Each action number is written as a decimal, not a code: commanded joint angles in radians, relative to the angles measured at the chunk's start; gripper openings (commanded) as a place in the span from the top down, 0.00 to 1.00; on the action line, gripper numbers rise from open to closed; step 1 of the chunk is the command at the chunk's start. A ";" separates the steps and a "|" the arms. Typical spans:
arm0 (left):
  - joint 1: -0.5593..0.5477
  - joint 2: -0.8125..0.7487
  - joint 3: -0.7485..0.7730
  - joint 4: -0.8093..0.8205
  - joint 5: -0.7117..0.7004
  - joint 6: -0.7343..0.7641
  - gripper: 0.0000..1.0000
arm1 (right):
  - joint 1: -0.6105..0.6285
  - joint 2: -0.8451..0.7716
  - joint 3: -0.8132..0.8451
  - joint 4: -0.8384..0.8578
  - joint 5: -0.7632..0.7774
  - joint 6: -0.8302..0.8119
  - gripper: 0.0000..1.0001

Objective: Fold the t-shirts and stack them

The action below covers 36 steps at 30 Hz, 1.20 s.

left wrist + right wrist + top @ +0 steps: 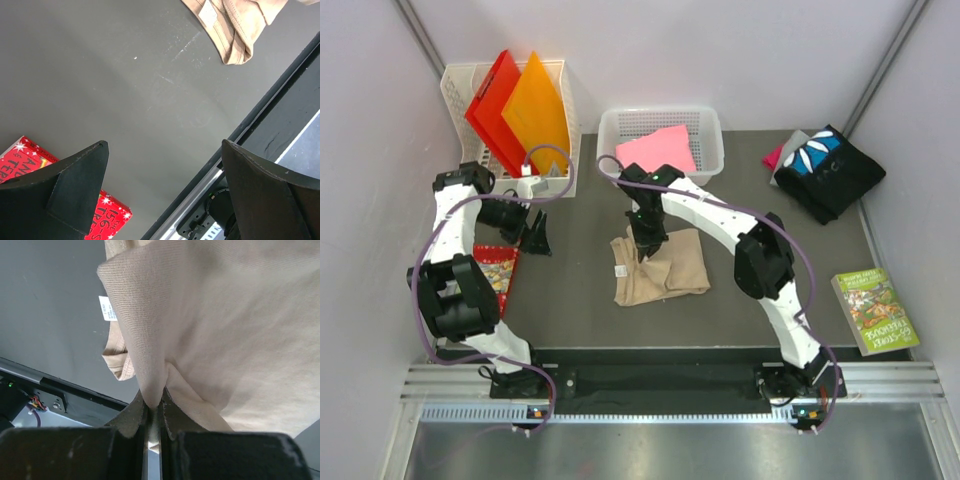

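Right gripper (154,407) is clamped on a fold of the tan tee (670,272), which is lying mid-way across the table (570,295). Left gripper (164,144) is spread wide, nothing held. Folders (520,105) are stood in the left basket (455,85); a pink tee (657,150) is laid in the centre basket (712,140).

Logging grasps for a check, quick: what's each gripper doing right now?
Left gripper: open, holding nothing.
Right gripper: closed, pinching a fold of the soft tan cloth t-shirt.
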 commanded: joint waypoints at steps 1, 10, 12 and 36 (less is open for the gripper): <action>0.008 -0.005 -0.011 -0.140 0.020 0.023 0.01 | 0.045 0.027 0.059 0.037 -0.049 0.023 1.00; 0.008 -0.029 -0.046 -0.134 0.028 0.019 0.01 | 0.078 0.089 0.071 0.085 -0.107 0.047 0.95; 0.008 -0.037 -0.068 -0.130 0.030 0.016 0.01 | 0.083 0.105 0.089 0.090 -0.124 0.050 0.91; 0.007 -0.075 -0.091 -0.127 0.000 -0.003 0.01 | -0.090 -0.210 -0.226 0.318 -0.373 0.087 0.49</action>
